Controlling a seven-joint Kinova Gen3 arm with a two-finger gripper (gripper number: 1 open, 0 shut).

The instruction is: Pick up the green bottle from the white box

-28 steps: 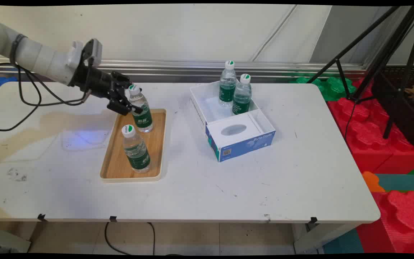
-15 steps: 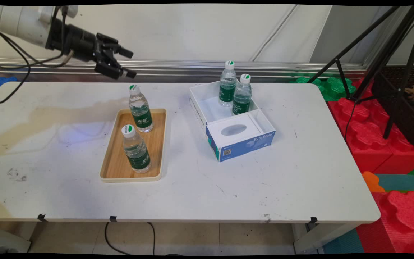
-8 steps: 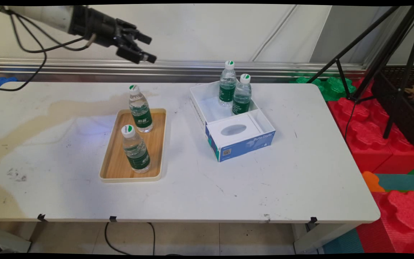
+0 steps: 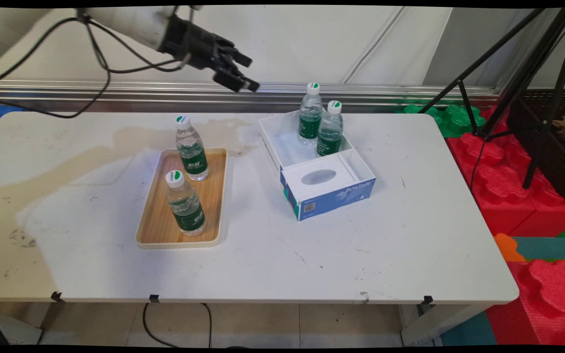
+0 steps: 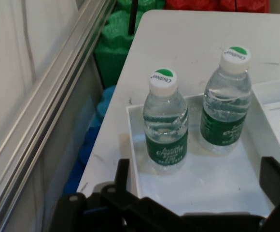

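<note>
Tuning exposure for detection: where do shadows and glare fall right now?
Main view: a broad tan shadow crosses the table's left half, passing just behind the tray. Hand view: bright highlights on the left bottle and right bottle in the white box.

- The round, smooth white robot arm (image 4: 125, 19) is showing only its last part.
- A chunky black two-finger gripper (image 4: 245, 73) is sitting on its end, made of many small black bars and joints.
- Its two stubby black fingers (image 4: 243, 60) are looking flat and blunt at the tips.
- Thin black cables (image 4: 91, 63) are hanging from the arm in long loops.
- In the hand view, the black gripper linkage (image 5: 130, 208) is showing a small round screw.
</note>
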